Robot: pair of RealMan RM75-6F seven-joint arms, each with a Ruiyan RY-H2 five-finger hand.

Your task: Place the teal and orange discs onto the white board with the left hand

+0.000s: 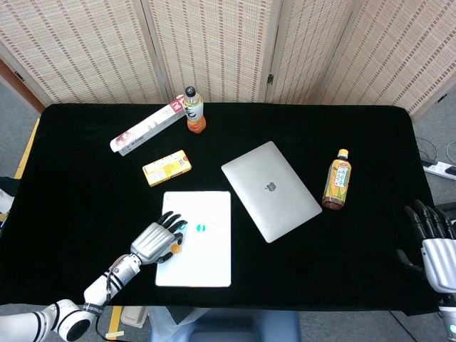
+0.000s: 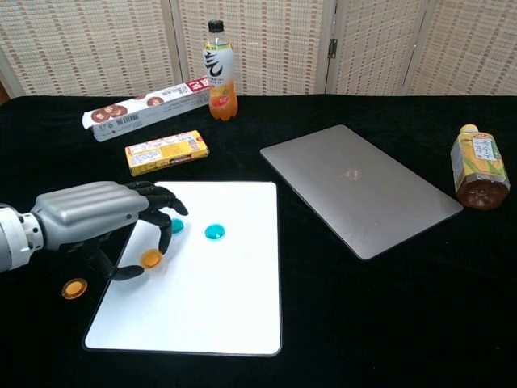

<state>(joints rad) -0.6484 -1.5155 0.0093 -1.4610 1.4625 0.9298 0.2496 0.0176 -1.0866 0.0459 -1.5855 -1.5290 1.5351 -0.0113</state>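
My left hand (image 2: 97,218) hangs over the nine o'clock edge of the white board (image 2: 218,299), fingers (image 2: 161,212) curled, thumb and a fingertip pinching an orange disc (image 2: 151,258) above the board. One teal disc (image 2: 214,232) lies on the board toward twelve o'clock; a second teal disc (image 2: 176,225) peeks out beside it, partly hidden under my fingers. Another orange disc (image 2: 74,288) rests on the black surface (image 2: 388,323) off the board's eight o'clock side. My right hand (image 1: 432,246) sits at the surface's four o'clock edge, fingers seemingly spread and holding nothing.
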